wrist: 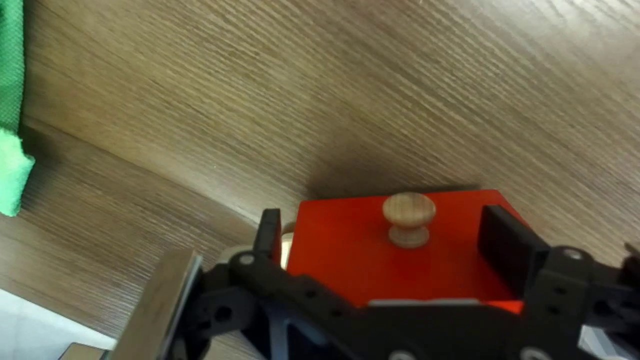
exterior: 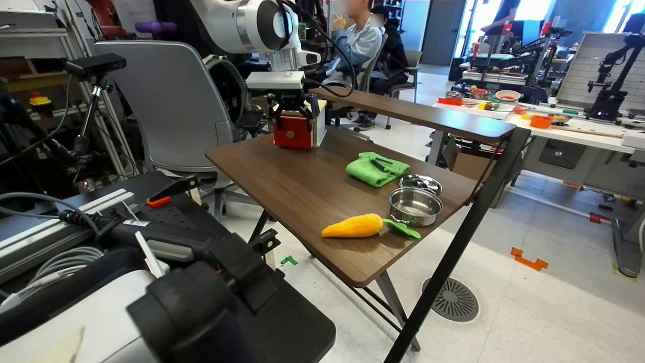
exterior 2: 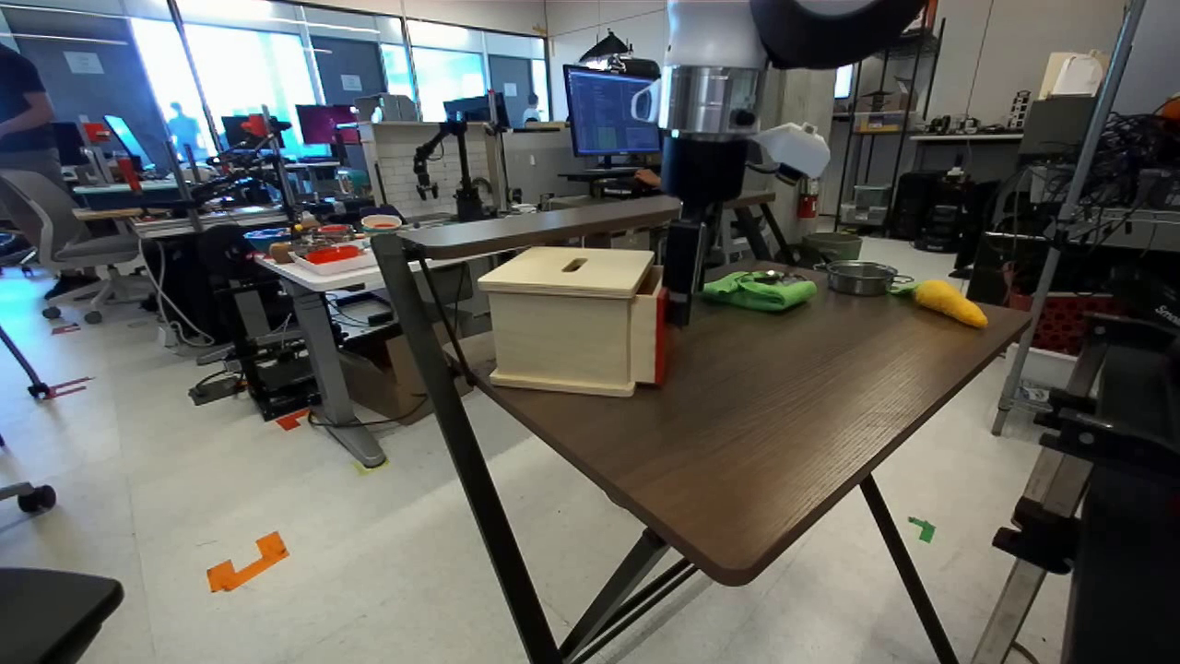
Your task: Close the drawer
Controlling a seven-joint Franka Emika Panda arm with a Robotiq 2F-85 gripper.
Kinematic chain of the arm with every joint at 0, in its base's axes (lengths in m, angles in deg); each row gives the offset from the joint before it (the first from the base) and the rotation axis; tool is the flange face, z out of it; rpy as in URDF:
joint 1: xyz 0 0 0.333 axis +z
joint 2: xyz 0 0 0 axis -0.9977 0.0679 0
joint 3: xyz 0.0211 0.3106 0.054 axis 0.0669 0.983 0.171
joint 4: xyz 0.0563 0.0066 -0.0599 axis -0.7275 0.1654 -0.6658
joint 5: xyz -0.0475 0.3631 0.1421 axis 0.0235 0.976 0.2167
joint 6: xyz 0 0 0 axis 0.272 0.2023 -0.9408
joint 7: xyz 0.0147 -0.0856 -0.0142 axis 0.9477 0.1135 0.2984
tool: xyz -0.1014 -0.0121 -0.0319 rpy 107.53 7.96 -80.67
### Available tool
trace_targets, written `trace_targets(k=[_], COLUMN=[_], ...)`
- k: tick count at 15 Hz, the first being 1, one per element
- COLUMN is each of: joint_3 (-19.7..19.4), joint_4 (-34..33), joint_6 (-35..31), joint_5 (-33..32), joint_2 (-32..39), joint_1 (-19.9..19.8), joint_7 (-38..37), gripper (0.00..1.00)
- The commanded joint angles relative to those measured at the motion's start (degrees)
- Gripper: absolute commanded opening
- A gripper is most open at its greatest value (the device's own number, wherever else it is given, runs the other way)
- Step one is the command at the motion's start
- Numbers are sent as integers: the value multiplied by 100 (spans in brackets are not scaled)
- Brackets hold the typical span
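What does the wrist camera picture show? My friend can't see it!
A red drawer front with a round wooden knob, an open black gripper in the foreground. The background is mostly brown tabletop, with green cloth at the picture's left edge.

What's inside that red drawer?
I can't tell. The drawer sticks out a little, showing its pale side and red front. In an exterior view that side hides the inside; in the wrist view the gripper covers it.

That drawer (wrist: 400, 270) is bold red up front, its knob (wrist: 409, 209) tan — cream box (exterior 2: 562, 341), brown streaky-grained table (exterior: 302, 181), green cloth (exterior: 370, 174) (hard to miss from here), yellow toy vegetable (exterior: 355, 227), black gripper (wrist: 384, 225).
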State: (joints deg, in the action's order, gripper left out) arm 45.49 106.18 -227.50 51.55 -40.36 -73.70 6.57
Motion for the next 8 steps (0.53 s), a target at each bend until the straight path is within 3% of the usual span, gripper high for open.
trace_targets(k=[1, 8], joint_3=[-85, -225], joint_4=[-393, -650], joint_6=[-39, -297], joint_5=[-148, -238], joint_2=[238, 383], joint_1=[118, 307], joint_7=[-158, -402], gripper=[100, 100])
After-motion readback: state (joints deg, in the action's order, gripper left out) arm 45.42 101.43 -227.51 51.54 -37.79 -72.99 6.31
